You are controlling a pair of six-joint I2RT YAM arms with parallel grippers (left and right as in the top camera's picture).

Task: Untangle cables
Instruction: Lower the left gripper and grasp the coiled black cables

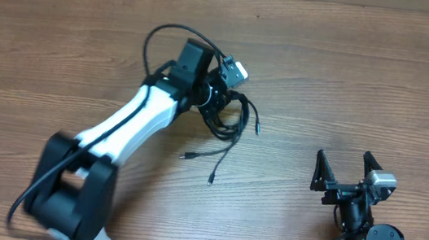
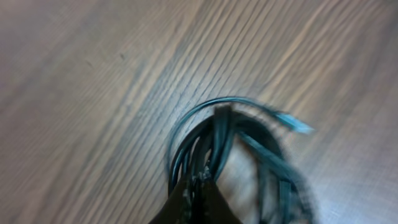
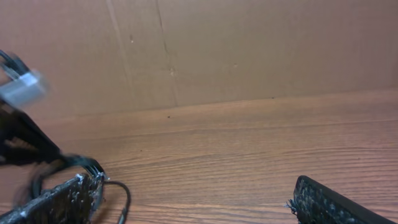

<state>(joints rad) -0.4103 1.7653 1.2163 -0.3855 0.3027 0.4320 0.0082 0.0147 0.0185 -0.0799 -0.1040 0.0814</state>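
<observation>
Near the middle of the wooden surface (image 1: pixel 368 73), the left pincer (image 2: pixel 198 186) is clamped on the cables (image 1: pixel 230 115). Its 2 dark fingertips meet in a point around several black strands at the bottom of the left wrist view. In the overhead view the bundle is a tight knot of loops just beside the tip of the white left arm (image 1: pixel 137 119). 3 loose ends (image 1: pixel 212 177) stray out of it: 1 to the right, carrying a small plug (image 1: pixel 257 130), and 2 lower down, lying on the wood toward the near edge. The left wrist view is blurred, so I cannot tell whether the knot rests on the wood or hangs just above it. A pale blue-tipped connector (image 2: pixel 297 124) shows to the right of the loops there. Well apart, at the near right corner, the right pincer (image 1: pixel 345 170) has its fingers spread wide, with only bare wood between them. A brown cardboard wall (image 3: pixel 249 50) backs the surface.
</observation>
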